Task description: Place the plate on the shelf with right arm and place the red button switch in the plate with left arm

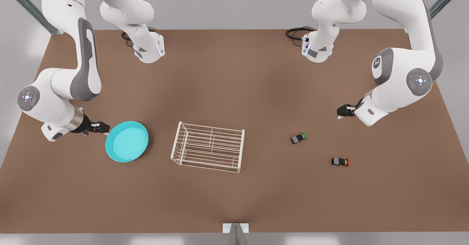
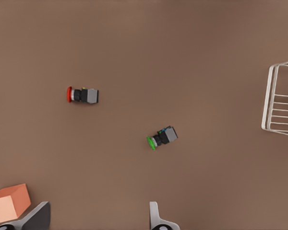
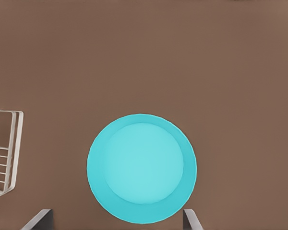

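Observation:
The turquoise plate (image 1: 127, 141) (image 3: 141, 167) lies flat on the brown table, to the front view's left of the white wire shelf (image 1: 208, 147) (image 3: 5, 153). My right gripper (image 1: 98, 127) (image 3: 116, 213) is open at the plate's rim on the side away from the shelf, its fingers (image 3: 39, 219) spread wider than the plate's near edge. The red button switch (image 1: 340, 161) (image 2: 82, 95) lies on its side at the front view's right. My left gripper (image 1: 342, 111) (image 2: 97, 213) hangs open above the table, apart from the switch and holding nothing.
A like switch with a green cap (image 1: 298, 138) (image 2: 162, 137) lies between the shelf (image 2: 281, 100) and the red one. A pale orange block shape (image 2: 7, 206) shows beside one left finger. The table (image 1: 234, 201) has bare room in front.

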Robot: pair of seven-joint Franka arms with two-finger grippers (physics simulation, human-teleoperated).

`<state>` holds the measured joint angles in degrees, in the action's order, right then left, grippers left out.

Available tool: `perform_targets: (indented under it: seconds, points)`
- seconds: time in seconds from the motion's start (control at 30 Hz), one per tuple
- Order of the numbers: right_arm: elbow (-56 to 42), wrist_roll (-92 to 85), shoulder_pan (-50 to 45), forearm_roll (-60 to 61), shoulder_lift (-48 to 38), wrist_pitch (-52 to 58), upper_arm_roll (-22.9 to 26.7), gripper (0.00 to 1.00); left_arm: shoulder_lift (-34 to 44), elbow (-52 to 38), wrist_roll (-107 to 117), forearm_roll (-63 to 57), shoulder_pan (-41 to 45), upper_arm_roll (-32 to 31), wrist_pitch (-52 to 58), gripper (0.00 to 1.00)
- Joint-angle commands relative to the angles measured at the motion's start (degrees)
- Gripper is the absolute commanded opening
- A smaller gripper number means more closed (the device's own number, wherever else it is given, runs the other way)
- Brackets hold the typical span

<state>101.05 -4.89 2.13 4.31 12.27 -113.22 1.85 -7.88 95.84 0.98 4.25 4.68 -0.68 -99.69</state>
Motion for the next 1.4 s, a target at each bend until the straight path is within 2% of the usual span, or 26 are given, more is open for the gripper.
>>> perform_targets:
  seconds: [0.0,0.1,0.27,0.53,0.7,0.83,0.93,1.07,1.17,1.2,1.37]
  points:
    - [-0.1,-3.7,0.0,1.5,0.5,-3.9,0.0,1.0,0.1,0.0,-0.9,-0.2,-0.3,0.0,-6.1,1.0]
    - [-0.9,-13.0,2.9,6.2,5.4,-3.8,0.0,1.0,-0.5,1.6,-1.3,-0.2,-0.1,0.0,-5.9,1.0]
    - [-1.3,-23.1,5.3,6.3,12.1,-5.4,-0.1,1.0,-0.8,1.5,-1.5,-0.3,-0.7,0.2,-5.7,1.0]
    - [1.1,-34.0,9.5,4.2,17.5,-13.4,-0.2,1.0,-0.7,1.5,-1.5,-0.2,-1.0,0.6,-5.2,1.0]
    - [0.7,-36.2,10.4,4.7,21.4,-17.7,-0.2,1.0,2.5,0.6,1.9,-0.6,-1.0,0.8,6.2,1.0]
    - [0.5,-37.4,11.3,7.8,23.2,-17.7,-0.5,0.96,1.3,0.0,2.0,-0.6,-1.2,1.3,4.8,1.0]
    - [0.3,-37.3,11.1,10.3,24.2,-17.6,-0.8,0.91,1.3,0.0,2.1,-0.6,-1.3,1.7,5.1,1.0]
    - [-0.1,-36.4,10.8,10.5,24.9,-17.6,-0.9,0.75,1.4,0.3,2.2,-0.6,-1.7,1.7,5.3,1.0]
    - [-0.2,-36.2,10.9,10.6,25.1,-17.6,-0.8,0.71,1.3,0.5,2.6,-0.6,-2.9,1.9,5.2,1.0]
    - [-0.2,-36.2,10.9,10.6,25.1,-17.6,-0.8,0.66,1.1,0.5,3.3,-0.6,-3.9,1.8,5.0,1.0]
    - [-0.2,-36.3,11.0,12.1,25.4,-17.1,-0.8,0.55,-0.7,-1.4,11.3,-0.4,-3.6,1.7,4.6,1.0]
